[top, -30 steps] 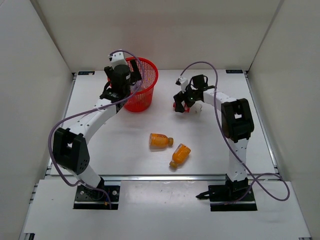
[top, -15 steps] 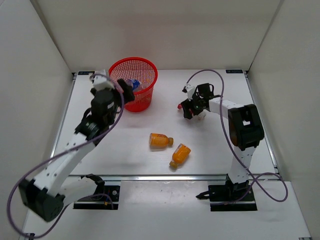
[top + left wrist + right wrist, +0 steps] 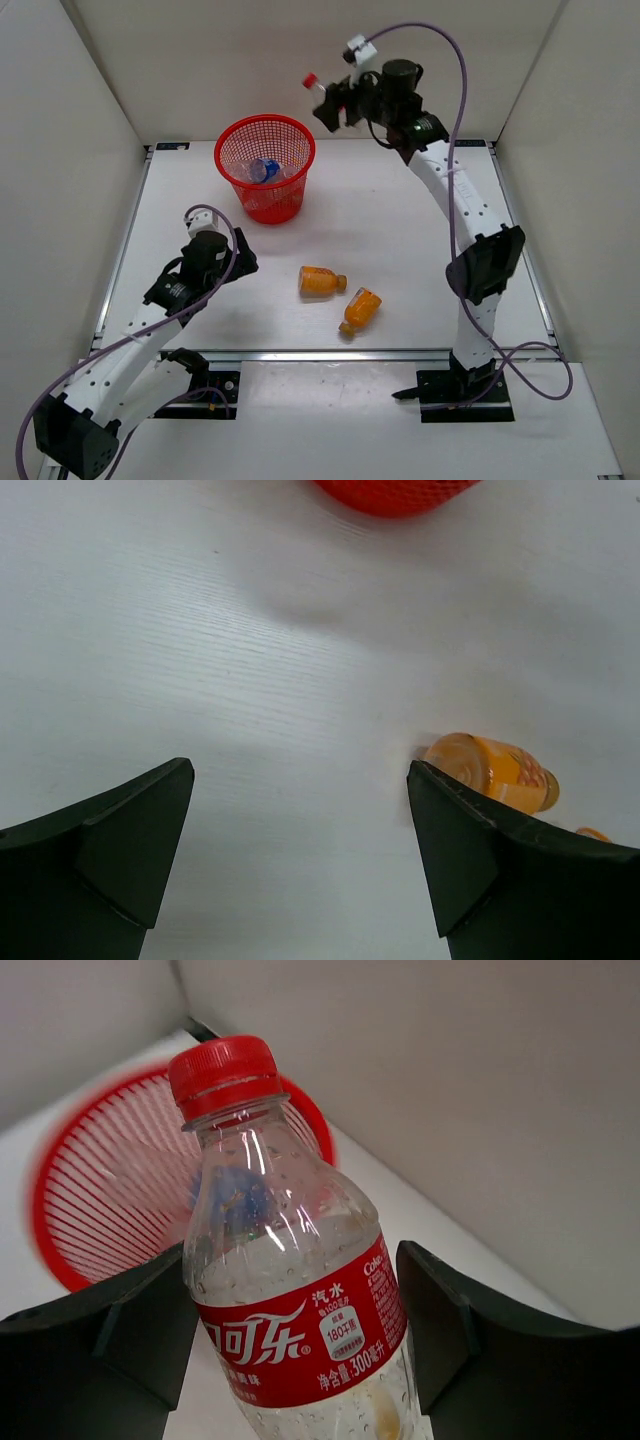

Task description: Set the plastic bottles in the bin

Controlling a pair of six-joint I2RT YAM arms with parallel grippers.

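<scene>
My right gripper (image 3: 335,103) is raised high at the back, shut on the clear red-labelled bottle (image 3: 290,1290) with its red cap (image 3: 310,79) pointing left, toward the red mesh bin (image 3: 266,166). The bin (image 3: 110,1200) lies below and beyond the bottle in the right wrist view. A blue-labelled bottle (image 3: 264,169) lies inside the bin. Two orange bottles (image 3: 322,281) (image 3: 360,310) lie on their sides mid-table. My left gripper (image 3: 245,264) hovers low, left of them, jaws wide open and empty (image 3: 300,850); one orange bottle (image 3: 492,770) sits just beyond its right finger.
White enclosure walls stand on the left, back and right. The table's metal front rail (image 3: 330,354) runs in front of the arm bases. The bin's base (image 3: 395,492) shows at the top edge of the left wrist view.
My right gripper closed on the red-labelled bottle and lifted it from the table up and left toward the bin. My left arm drew back from the bin to the near left.
</scene>
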